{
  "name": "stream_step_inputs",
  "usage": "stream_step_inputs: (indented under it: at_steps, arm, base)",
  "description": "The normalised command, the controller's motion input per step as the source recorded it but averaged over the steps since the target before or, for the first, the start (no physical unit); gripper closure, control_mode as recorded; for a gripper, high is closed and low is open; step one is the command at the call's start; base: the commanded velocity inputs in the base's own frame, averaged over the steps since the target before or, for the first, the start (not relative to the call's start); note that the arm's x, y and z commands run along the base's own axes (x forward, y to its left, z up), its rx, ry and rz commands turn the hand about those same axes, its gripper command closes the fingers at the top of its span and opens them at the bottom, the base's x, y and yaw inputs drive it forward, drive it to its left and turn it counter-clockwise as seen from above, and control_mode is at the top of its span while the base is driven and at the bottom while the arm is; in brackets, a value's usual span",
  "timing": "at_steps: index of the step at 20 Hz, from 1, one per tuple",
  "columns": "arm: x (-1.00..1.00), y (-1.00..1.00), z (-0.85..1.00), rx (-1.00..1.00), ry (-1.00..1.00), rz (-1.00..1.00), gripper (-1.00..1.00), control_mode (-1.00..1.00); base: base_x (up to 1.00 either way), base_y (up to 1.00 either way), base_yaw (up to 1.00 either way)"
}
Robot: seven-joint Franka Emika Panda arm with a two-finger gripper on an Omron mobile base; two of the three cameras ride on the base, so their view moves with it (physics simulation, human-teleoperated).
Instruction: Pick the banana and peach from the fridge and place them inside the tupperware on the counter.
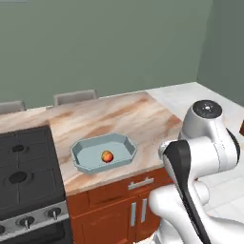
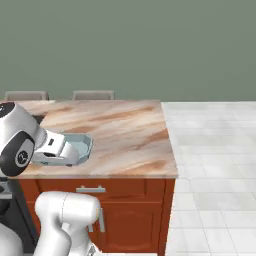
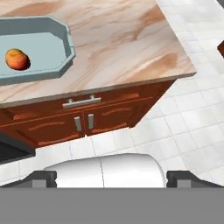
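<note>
Already, the peach lies inside the tupperware on the counter; the tool hangs wide open, holding nothing. Judging so, 1 fruit remains: the banana needs fetching next.

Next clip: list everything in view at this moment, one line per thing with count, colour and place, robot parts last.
peach: one, orange-red, lying inside the tupperware.
tupperware: one, pale blue-grey, octagonal, on the counter near its front edge, beside the stovetop.
counter: one, beige-pink marbled, over the cabinets.
cabinets: red-brown wood with silver handles, under the counter.
stovetop: one, black, with knobs along its front, left of the counter.
chairs: two grey backs, behind the counter's far edge.
wall: grey-green, behind everything.
floor: pale tiles, right of the counter.
arm: one, white with dark joints, folded in front of the cabinets.
pincer: one, dark tips, open, holding nothing, off the counter above the floor.
</note>
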Motion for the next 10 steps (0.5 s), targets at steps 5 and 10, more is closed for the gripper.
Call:
stream_step_inputs:
  at_steps: [5, 10]
  arm:
    - [0.00, 0.00, 0.00, 0.00, 0.00, 0.00, -1.00, 1.00]
    - [0.00, 0.00, 0.00, 0.00, 0.00, 0.00, -1.00, 1.00]
  base:
    - [-0.54, 0.00, -1.00]
    - [-0.43, -0.08, -1.00]
